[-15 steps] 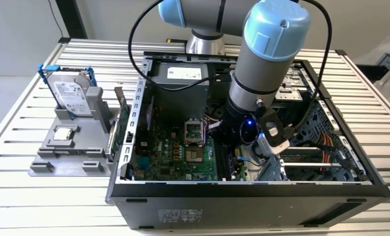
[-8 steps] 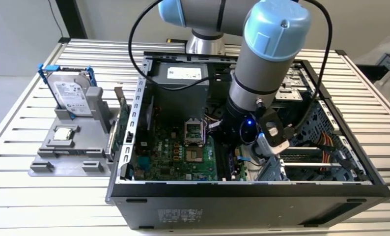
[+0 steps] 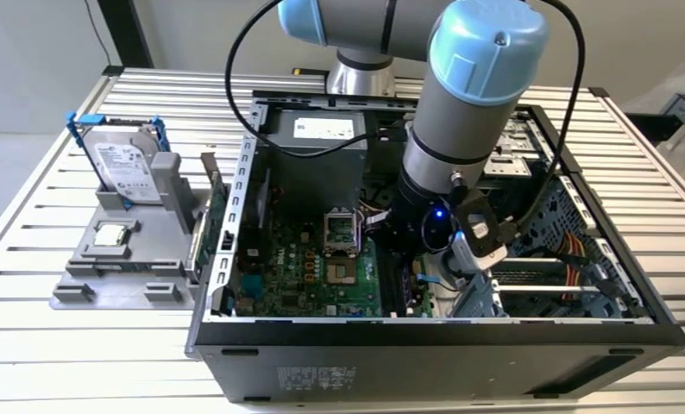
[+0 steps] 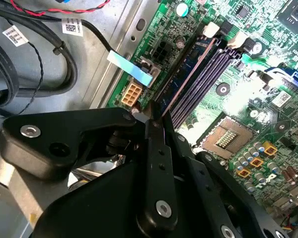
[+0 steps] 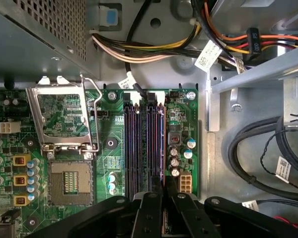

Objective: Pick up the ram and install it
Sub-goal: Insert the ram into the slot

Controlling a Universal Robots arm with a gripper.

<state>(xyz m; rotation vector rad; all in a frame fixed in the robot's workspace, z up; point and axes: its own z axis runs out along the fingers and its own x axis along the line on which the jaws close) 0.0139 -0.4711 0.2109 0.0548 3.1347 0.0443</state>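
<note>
Hovering inside the open computer case, the gripper is clenching the ram edge-on between its fingers.

The ram is sitting just above the motherboard slots in both wrist views, lined up along them near the motherboard's edge; whether it is touching a slot cannot be told. The empty processor socket is lying beside the slots. In the exterior view, the hard drive is standing in a grey holder on the surface, toward the exterior view's left edge.
</note>
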